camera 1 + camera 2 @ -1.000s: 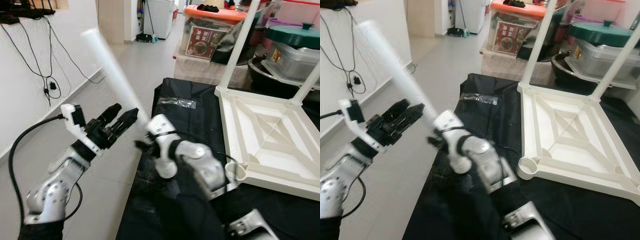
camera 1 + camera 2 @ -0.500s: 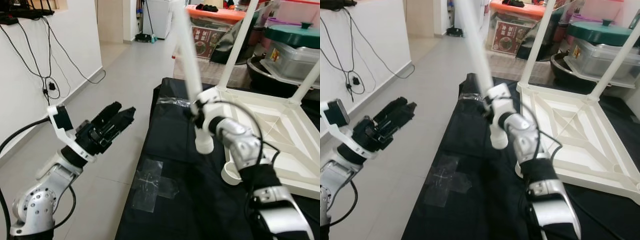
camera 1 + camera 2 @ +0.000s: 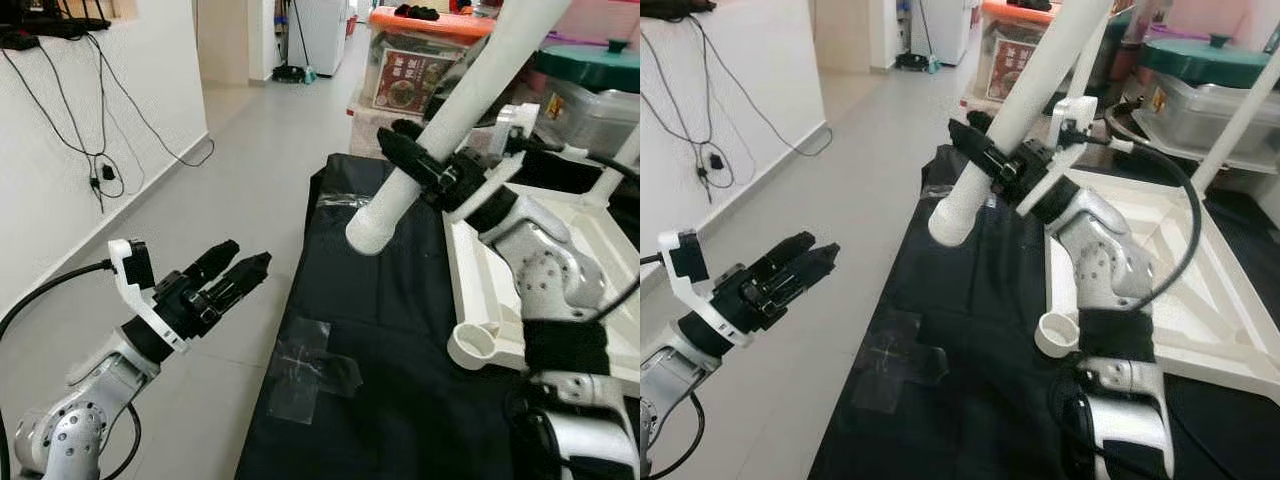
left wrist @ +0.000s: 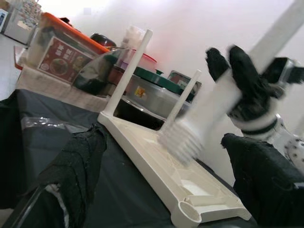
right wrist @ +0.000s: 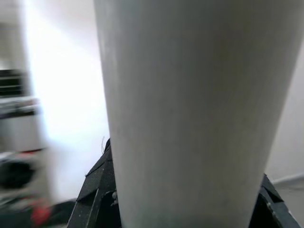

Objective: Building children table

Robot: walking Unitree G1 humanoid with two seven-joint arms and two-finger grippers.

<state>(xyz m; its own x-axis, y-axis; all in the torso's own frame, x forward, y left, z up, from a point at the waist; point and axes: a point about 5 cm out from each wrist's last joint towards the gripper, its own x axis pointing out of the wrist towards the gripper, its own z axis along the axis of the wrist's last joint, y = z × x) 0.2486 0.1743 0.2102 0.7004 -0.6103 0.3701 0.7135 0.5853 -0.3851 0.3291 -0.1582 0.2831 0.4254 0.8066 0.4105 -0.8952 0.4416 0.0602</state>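
My right gripper is shut on a loose white table leg, held tilted in the air above the black cloth. The leg's thick open end points down toward my left; its shaft looms close in the right wrist view. The white tabletop lies upside down on the cloth, with an empty corner socket nearest me. Two fitted legs stand up from its far side. My left gripper hangs open over the floor, left of the cloth, holding nothing.
An orange-lidded storage box and a green-lidded pot stand behind the tabletop. A patch of clear tape sticks to the cloth's near left corner. Cables hang down the white wall on the left.
My right gripper has swung the leg from the left side up and over toward the tabletop, now tilting the opposite way. The left gripper has dropped lower and away from the leg.
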